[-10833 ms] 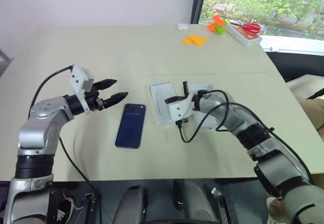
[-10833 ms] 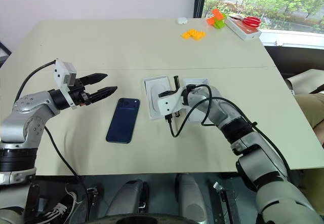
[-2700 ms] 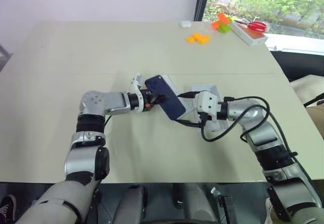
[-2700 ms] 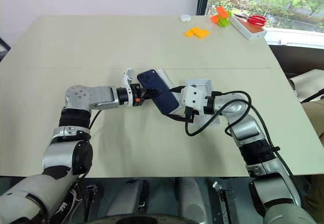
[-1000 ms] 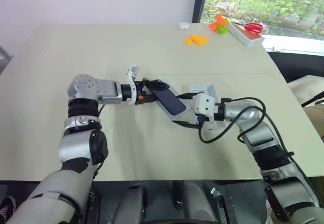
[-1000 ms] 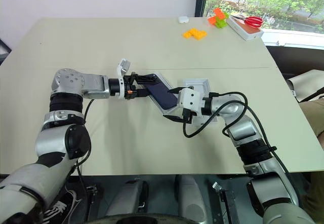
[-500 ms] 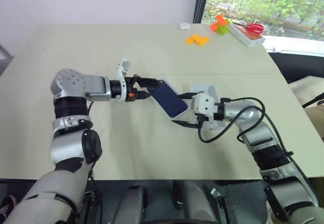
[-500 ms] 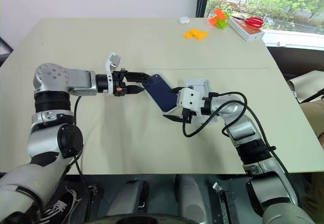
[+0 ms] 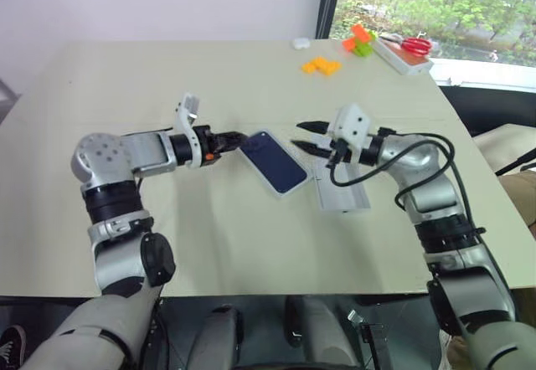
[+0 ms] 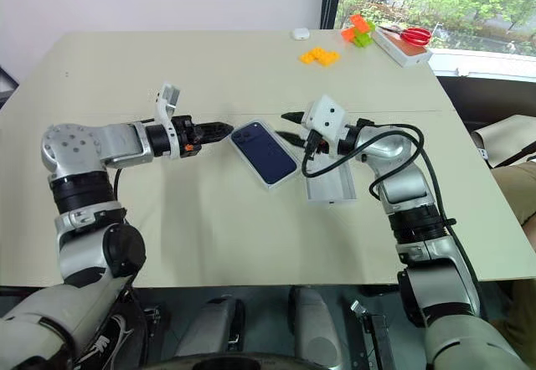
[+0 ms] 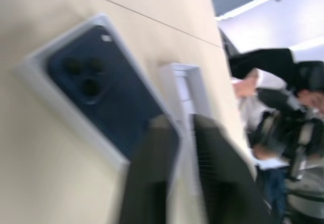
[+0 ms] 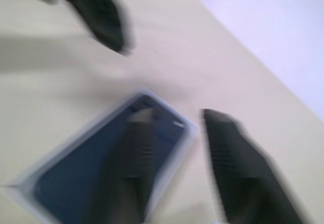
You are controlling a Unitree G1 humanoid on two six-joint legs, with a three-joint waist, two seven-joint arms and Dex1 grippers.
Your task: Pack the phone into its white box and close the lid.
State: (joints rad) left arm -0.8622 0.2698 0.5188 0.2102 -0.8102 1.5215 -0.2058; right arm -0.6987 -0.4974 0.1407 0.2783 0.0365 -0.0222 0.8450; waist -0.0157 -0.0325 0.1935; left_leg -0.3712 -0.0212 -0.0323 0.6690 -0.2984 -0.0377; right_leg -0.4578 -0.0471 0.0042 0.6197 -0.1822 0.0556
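The dark navy phone (image 9: 273, 161) lies back-up inside the white box (image 9: 276, 191) at mid-table, its camera cluster at the far corner. The white lid (image 9: 342, 192) rests hollow side up on the table just right of the box. My left gripper (image 9: 240, 140) is shut and empty, its tip close to the box's far left corner. My right gripper (image 9: 300, 136) hovers above the lid's far end, pointing left toward the phone. Its fingers are apart with nothing between them. The left wrist view shows the phone (image 11: 109, 100) framed by the box's white rim.
Orange bricks (image 9: 322, 66), an orange and green brick pile (image 9: 360, 42), a small white object (image 9: 301, 43) and a white case carrying red scissors (image 9: 408, 49) sit at the table's far right. A person in dark clothes (image 11: 283, 107) sits at the table's right side.
The phone lay on the table left of the box; it now lies inside the box. My left gripper closed and drew back left. My right gripper rose from beside the box.
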